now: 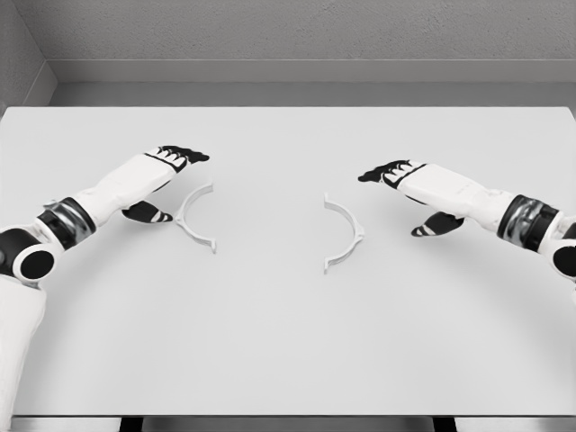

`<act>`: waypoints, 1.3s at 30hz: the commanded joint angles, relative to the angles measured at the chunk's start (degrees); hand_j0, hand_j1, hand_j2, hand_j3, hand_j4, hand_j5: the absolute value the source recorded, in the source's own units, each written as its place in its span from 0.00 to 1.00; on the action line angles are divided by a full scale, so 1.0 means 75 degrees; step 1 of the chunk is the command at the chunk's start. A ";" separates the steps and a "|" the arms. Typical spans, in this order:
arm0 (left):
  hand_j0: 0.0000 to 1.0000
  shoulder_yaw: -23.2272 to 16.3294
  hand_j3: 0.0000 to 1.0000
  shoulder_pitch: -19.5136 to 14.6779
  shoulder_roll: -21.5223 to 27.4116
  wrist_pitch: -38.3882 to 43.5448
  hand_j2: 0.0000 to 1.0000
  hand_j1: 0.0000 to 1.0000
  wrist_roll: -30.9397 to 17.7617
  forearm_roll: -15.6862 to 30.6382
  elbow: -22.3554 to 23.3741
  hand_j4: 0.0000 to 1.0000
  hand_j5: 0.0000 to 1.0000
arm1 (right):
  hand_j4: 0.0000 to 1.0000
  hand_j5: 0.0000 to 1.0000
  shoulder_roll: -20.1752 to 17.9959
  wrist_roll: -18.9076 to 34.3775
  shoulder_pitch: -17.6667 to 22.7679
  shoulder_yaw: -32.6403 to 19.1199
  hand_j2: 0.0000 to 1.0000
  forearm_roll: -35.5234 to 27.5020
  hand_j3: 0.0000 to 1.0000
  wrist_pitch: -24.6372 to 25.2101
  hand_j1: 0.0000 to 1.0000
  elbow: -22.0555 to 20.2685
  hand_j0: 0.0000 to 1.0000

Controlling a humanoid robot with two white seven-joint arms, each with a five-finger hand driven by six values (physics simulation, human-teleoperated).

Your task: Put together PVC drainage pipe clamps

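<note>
At mid-frame, each open, empty hand, left hand (162, 175) and right hand (409, 184), flanks its nearer clamp half, left clamp half (195, 219) and right clamp half (346, 232).

Left clamp half (196, 218): white semicircular PVC piece, lying flat, arc bulging left. Right clamp half (346, 232): matching white semicircle, flat, bulging right. Open sides face; well apart, unjoined.

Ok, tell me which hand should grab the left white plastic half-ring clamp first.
Left. The left hand hovers open right beside the left white plastic half-ring clamp, thumb almost at its curve. The right hand is across the white table, nearer the other half-ring.
</note>
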 commanded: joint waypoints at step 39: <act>1.00 -0.0195 1.00 -0.0141 -0.0222 0.0923 1.00 1.00 0.0005 0.0001 0.0156 1.00 1.00 | 1.00 1.00 0.1667 -0.0020 -0.0504 0.0264 1.00 0.0006 1.00 0.0019 1.00 0.1800 1.00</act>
